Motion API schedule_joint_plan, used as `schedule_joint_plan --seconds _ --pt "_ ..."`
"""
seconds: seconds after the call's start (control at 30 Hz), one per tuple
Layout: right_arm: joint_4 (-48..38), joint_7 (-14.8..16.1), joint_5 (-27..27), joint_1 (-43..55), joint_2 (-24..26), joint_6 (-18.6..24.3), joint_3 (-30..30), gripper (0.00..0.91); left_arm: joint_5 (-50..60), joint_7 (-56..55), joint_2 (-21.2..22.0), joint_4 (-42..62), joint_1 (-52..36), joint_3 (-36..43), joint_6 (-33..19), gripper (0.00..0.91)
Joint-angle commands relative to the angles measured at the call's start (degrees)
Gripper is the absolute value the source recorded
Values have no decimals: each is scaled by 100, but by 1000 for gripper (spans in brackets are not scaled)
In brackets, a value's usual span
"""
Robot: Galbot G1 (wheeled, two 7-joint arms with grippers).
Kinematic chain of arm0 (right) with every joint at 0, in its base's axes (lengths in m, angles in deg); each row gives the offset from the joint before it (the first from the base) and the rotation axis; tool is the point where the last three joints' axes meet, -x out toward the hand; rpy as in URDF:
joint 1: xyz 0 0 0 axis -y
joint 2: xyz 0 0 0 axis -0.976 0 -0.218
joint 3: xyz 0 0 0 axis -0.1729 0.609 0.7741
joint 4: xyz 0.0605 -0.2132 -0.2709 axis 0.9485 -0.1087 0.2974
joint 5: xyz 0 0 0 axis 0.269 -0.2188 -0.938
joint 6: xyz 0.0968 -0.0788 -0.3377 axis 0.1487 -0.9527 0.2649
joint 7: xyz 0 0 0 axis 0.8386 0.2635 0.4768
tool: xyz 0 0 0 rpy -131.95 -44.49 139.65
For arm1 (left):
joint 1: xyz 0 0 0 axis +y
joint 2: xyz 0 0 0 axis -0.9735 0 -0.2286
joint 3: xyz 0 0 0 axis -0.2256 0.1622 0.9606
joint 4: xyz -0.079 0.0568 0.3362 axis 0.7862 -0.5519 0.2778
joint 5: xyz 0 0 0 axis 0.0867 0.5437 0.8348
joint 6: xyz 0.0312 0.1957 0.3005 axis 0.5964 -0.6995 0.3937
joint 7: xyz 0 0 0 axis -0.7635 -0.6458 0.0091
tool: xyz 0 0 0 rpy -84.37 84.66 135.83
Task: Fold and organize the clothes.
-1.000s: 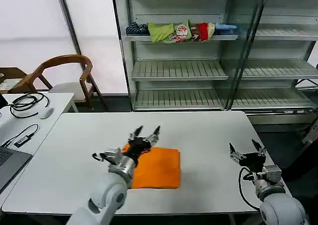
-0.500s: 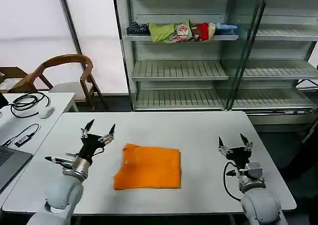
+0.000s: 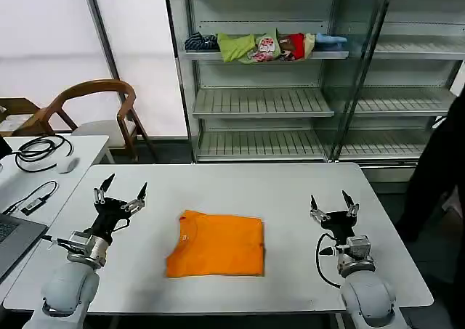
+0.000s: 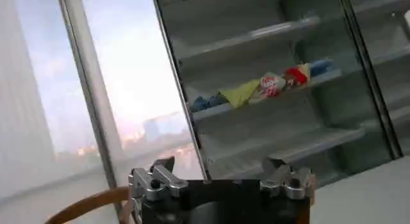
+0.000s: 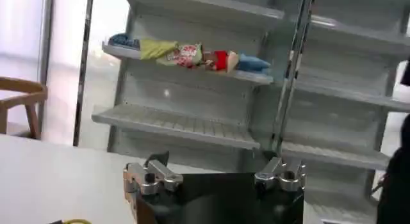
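Note:
The clothes are one bright orange T-shirt [image 3: 218, 243], lying folded into a flat rectangle in the middle of the white table [image 3: 283, 187]. My left gripper [image 3: 120, 189] stands to the left of the shirt, apart from it, fingers pointing level toward the shelves and open with nothing in them. To the right of the shirt my right gripper [image 3: 329, 204] also points level, open and empty. In the left wrist view the left gripper [image 4: 221, 175] faces the shelves with its fingers spread wide. The right gripper [image 5: 214, 171] looks the same in the right wrist view.
A bundle of green, red, blue and dark garments [image 3: 261, 46] lies on a shelf of the metal rack [image 3: 261, 100] behind the table. A wooden chair [image 3: 94, 107] and a side table with cables [image 3: 40, 151] stand left. A person in dark clothing [image 3: 439, 162] is at the right edge.
My left gripper has drawn back from over the shirt's left edge to the left of it. The right gripper has shifted a little toward the middle. The shirt lies flat.

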Motion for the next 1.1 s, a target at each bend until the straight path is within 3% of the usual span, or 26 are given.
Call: schedule_joint_plan --seconds 0.03,0.3,0.43,1.1 --pt "-164 -12 -120 133 -71 156 127 907 158 147 -56 33 69 -161 -129 907" --pt "-295 4 -128 274 -67 155 198 907 67 151 -24 21 -25 -103 52 907" --pt "-331 1 -473 355 -69 166 177 907 35 142 -3 3 -29 -89 142 907" --pt "-390 54 -807 437 -183 323 275 907 39 165 -57 126 -138 -34 96 907"
